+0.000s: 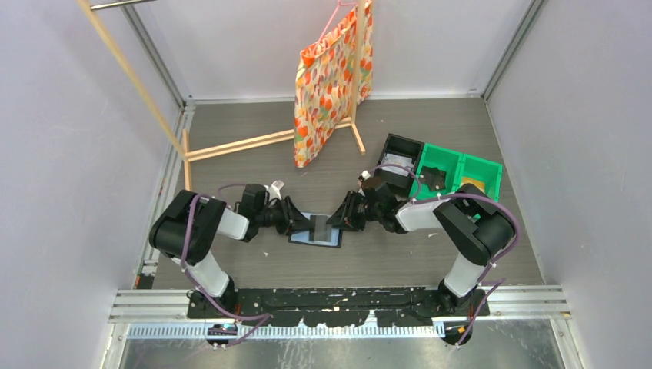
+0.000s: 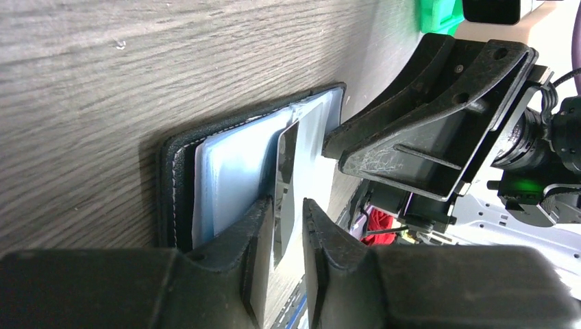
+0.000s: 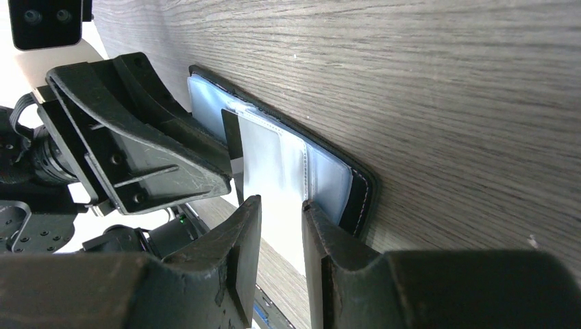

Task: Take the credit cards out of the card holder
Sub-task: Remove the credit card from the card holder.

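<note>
The card holder (image 1: 304,236) lies open on the table between my arms, black outside and blue-grey inside (image 2: 226,157) (image 3: 330,179). A pale whitish-grey credit card (image 3: 270,164) in a clear leaf is lifted off the inside. A thin dark tab (image 2: 288,147) stands beside it. My left gripper (image 1: 297,219) (image 2: 288,202) has a narrow gap between its jaws, with the tab's edge in that gap. My right gripper (image 1: 341,215) (image 3: 281,202) faces it, its jaws a little apart around the pale card, the lower finger on the holder's pocket.
A black open bin (image 1: 400,157) and green bins (image 1: 460,173) stand at the back right, close behind the right arm. A patterned bag (image 1: 330,84) hangs on a wooden rack (image 1: 231,144) at the back. Walls close off both sides.
</note>
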Action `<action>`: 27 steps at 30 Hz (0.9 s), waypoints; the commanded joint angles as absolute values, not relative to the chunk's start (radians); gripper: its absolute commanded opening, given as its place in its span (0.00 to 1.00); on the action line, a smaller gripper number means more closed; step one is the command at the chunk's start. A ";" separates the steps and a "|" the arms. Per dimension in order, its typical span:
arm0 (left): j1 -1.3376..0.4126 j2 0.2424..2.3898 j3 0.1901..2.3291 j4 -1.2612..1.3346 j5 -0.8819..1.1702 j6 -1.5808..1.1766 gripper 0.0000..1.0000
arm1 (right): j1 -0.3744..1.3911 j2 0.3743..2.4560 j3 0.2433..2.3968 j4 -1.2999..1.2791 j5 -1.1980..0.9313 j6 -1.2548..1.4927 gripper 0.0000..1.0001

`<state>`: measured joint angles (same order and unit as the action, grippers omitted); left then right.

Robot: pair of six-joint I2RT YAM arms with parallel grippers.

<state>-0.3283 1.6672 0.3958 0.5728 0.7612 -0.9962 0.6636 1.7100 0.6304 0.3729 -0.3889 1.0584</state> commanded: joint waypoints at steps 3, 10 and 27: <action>-0.336 1.708 0.368 0.713 0.787 -1.024 0.18 | 0.663 1.734 0.622 0.268 -0.334 1.020 0.34; -0.335 1.681 0.371 0.672 0.769 -1.023 0.01 | 0.665 1.733 0.614 0.271 -0.332 1.024 0.34; -0.318 1.092 0.407 -0.076 0.470 -0.856 0.01 | 0.664 1.655 0.630 0.213 -0.345 0.996 0.39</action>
<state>-0.3241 1.1542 0.3706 0.1043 0.5304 -0.9016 0.6640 1.7016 0.6304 0.3641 -0.3893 1.0546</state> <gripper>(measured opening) 0.012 0.367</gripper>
